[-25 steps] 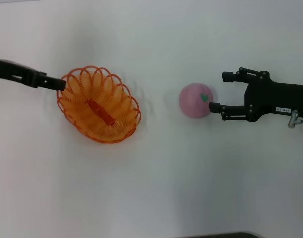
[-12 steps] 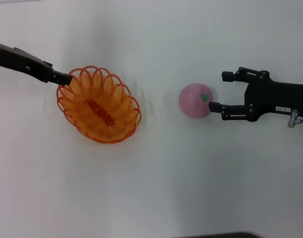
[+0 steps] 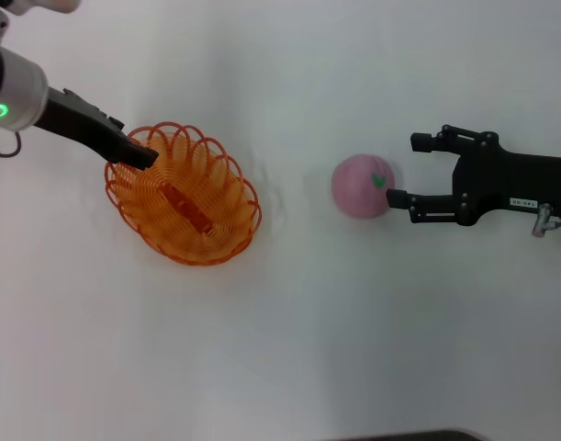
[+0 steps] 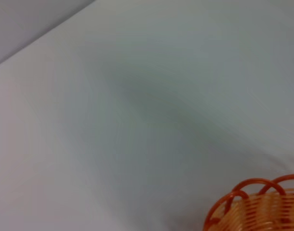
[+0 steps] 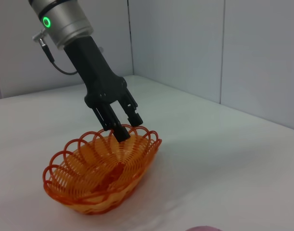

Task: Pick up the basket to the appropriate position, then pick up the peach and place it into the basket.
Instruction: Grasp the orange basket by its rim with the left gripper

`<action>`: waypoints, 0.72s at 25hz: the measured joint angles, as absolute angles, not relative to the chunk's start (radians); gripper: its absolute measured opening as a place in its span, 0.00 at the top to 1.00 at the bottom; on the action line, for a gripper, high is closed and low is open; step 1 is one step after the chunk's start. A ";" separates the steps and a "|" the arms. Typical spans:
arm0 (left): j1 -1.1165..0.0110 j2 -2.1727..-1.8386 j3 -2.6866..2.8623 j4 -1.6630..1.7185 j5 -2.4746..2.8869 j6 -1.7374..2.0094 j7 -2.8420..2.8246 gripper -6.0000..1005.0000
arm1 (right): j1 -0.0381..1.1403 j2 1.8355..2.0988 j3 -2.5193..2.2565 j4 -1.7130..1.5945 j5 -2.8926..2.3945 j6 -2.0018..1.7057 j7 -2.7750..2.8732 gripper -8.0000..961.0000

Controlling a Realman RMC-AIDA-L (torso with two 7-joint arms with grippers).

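The orange wire basket [image 3: 182,195] rests on the white table, left of centre. My left gripper [image 3: 140,154] reaches down at the basket's far-left rim. In the right wrist view the left gripper [image 5: 128,126] is open, one finger inside the basket [image 5: 103,173] and one outside the rim. The basket's rim also shows in the left wrist view [image 4: 252,204]. The pink peach [image 3: 362,186] with its green leaf mark lies right of centre. My right gripper [image 3: 405,170] is open just right of the peach, its near fingertip beside it. A sliver of the peach [image 5: 203,228] shows in the right wrist view.
The white table [image 3: 289,349] is bare around the basket and peach. Grey wall panels [image 5: 243,53] stand behind the table in the right wrist view. A dark edge [image 3: 409,435] shows at the table's front.
My left arm has swung in, its fingertips moving right onto the basket's rim. The basket, the peach and my right gripper have not moved.
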State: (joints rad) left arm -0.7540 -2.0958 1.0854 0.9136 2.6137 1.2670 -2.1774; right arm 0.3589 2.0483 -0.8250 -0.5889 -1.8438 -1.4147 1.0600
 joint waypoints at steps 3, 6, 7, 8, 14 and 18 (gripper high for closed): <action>-0.769 -2.117 1.091 0.899 2.664 1.235 -2.181 0.32 | 0.359 2.048 -0.825 -0.588 -1.844 -1.414 1.060 0.04; -0.783 -2.132 1.091 0.877 2.707 1.213 -2.181 0.32 | 0.359 2.048 -0.825 -0.587 -1.844 -1.413 1.060 0.04; -0.785 -2.133 1.090 0.873 2.712 1.209 -2.181 0.32 | 0.359 2.048 -0.825 -0.587 -1.844 -1.412 1.060 0.04; -0.788 -2.135 1.090 0.866 2.717 1.203 -2.182 0.32 | 0.359 2.048 -0.825 -0.586 -1.844 -1.412 1.060 0.04; -0.788 -2.136 1.085 0.857 2.721 1.194 -2.183 0.31 | 0.359 2.048 -0.825 -0.586 -1.844 -1.411 1.060 0.04; -0.783 -2.140 1.090 0.861 2.722 1.194 -2.185 0.34 | 0.362 2.048 -0.825 -0.585 -1.844 -1.411 1.060 0.03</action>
